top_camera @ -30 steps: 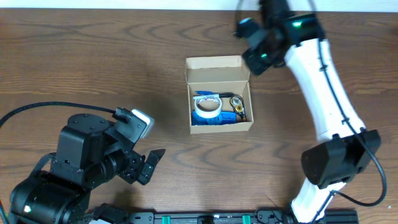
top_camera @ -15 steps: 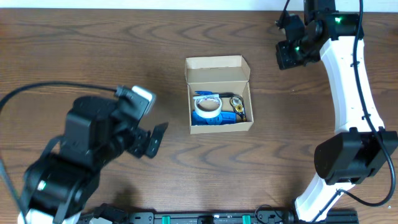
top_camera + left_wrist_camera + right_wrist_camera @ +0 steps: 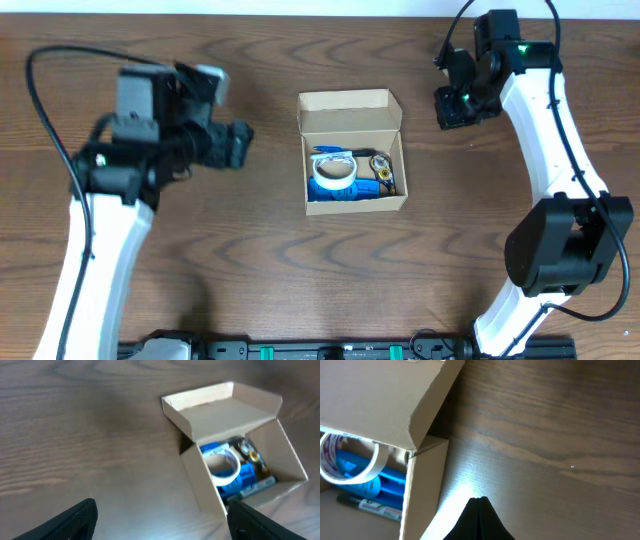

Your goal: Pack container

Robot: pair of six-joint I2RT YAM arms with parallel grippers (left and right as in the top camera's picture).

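The container (image 3: 350,120) sits central on the tabletop (image 3: 250,270), its flap open toward 12 o'clock and unprinted. The marker (image 3: 370,506) label inside seems too blurred to read. At 9 o'clock the left hand (image 3: 232,145) is spread; at 2 o'clock the right hand (image 3: 477,510) is pressed together.

A robot lab bench: wood-grain table (image 3: 250,270) with black mounting rail (image 3: 330,351).

Even, bright light is falling on the dark brown wooden table (image 3: 250,280), leaving only faint shadows. Overhead, the black and white left arm (image 3: 150,120) is smearing with motion blur. The left wrist view is looking soft, with the open tan cardboard box (image 3: 225,412) slightly unfocused. The right wrist view is showing white glare on the wood beside the box, and the right gripper (image 3: 478,509) is appearing as a black silhouette.
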